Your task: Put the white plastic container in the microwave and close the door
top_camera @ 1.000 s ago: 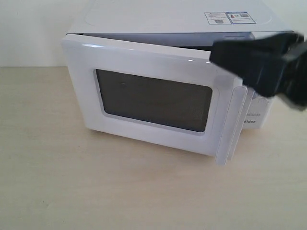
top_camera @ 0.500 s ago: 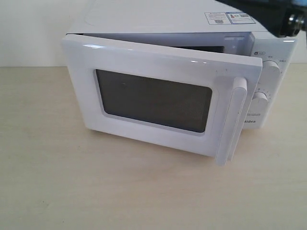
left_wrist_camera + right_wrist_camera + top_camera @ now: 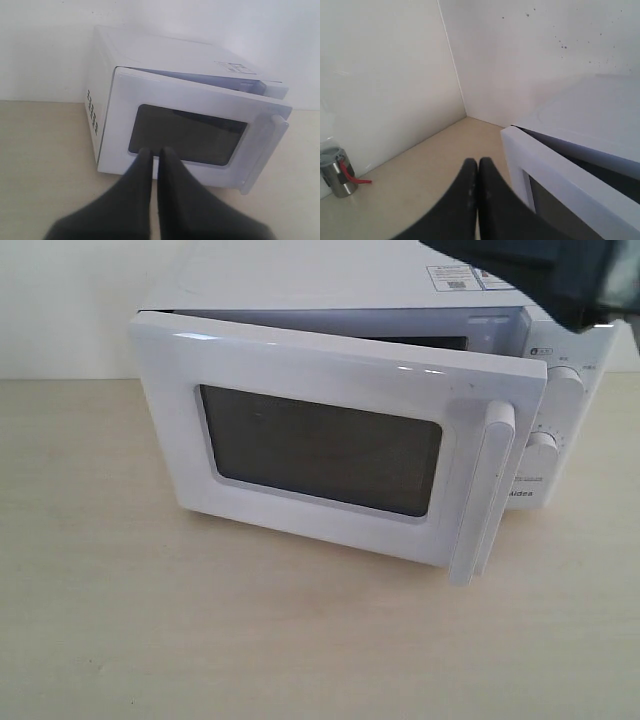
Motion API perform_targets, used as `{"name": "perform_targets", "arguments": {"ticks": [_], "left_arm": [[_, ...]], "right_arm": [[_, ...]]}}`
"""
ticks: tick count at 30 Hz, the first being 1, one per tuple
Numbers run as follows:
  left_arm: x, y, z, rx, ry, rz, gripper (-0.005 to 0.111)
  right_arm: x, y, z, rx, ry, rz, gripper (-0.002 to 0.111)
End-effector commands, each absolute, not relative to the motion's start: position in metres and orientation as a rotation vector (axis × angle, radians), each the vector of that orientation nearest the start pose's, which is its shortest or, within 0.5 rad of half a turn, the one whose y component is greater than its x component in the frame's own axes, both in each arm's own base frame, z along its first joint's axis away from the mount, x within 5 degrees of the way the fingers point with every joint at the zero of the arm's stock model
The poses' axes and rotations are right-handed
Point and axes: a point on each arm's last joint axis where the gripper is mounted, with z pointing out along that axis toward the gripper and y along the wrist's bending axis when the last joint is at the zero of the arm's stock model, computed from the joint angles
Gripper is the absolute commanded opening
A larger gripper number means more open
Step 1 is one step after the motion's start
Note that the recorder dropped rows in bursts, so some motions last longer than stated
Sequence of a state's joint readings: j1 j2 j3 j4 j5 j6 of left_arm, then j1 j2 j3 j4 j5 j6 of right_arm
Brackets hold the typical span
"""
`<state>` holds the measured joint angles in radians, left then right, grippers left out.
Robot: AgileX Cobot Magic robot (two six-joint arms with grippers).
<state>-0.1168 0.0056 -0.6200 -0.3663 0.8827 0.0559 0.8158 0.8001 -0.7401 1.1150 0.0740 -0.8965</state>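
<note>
Ajar door (image 3: 330, 445) (slim gap) across microwave (image 3: 300, 275) mouth

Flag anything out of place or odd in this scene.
The door of the microwave hangs ajar, its handle side swung out from the body, leaving a gap along the top. The white plastic container shows in no view; the dark window hides the inside. The left tool and the right tool are shut and empty.
</note>
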Motion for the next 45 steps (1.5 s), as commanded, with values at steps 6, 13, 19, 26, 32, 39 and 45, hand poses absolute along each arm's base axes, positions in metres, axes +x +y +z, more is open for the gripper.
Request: {"name": "perform_targets", "arguments": {"ticks": [6, 13, 19, 26, 32, 39, 45], "left_arm": [[-0.021, -0.024, 0.327, 0.155, 1.731, -0.469, 0.004], [-0.021, -0.024, 0.327, 0.155, 1.731, -0.469, 0.004], [-0.021, -0.024, 0.327, 0.155, 1.731, -0.469, 0.004], [-0.021, -0.024, 0.327, 0.155, 1.731, -0.469, 0.004], [-0.021, -0.024, 0.327, 0.154, 1.729, -0.469, 0.004], [-0.021, -0.024, 0.327, 0.154, 1.729, -0.469, 0.004], [-0.021, -0.024, 0.327, 0.154, 1.729, -0.469, 0.004]], "right_arm": [[0.11, 0.132, 0.38, -0.565, 1.568, 0.89, 0.0], [0.119, 0.124, 0.371, -0.411, 1.715, 0.834, 0.0], [0.13, 0.115, 0.372, -0.06, 1.727, 0.836, 0.0], [0.131, 0.146, 0.345, -0.205, 1.777, 0.907, 0.0], [0.138, 0.165, 0.327, -0.3, 1.863, 0.903, 0.0], [0.151, 0.145, 0.307, -0.055, 1.906, 0.254, 0.0], [0.123, 0.17, 0.308, -0.195, 1.88, 0.372, 0.0]]}}
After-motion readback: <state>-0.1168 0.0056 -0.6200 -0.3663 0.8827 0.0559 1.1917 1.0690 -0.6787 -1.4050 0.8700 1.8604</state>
